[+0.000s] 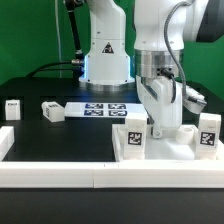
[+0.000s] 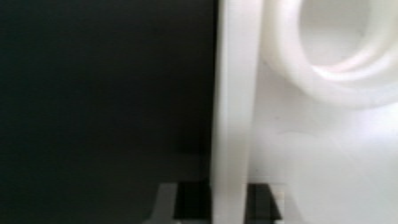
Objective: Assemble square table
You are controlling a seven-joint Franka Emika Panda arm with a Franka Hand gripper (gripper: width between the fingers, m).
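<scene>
White square panel [image 1: 180,150] flat, 2 tagged legs [image 1: 133,140] seemingly upright.

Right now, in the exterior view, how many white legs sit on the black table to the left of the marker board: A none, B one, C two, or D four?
C: the far-left leg and the second leg sit apart from each other, both to the exterior view's left of the marker board.

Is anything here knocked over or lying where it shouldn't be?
Nothing looks broken or spilled. One loose leg seems to lie on its side on the black table, apart from the square panel, where two other legs stand upright. It is probably just waiting its turn.
</scene>
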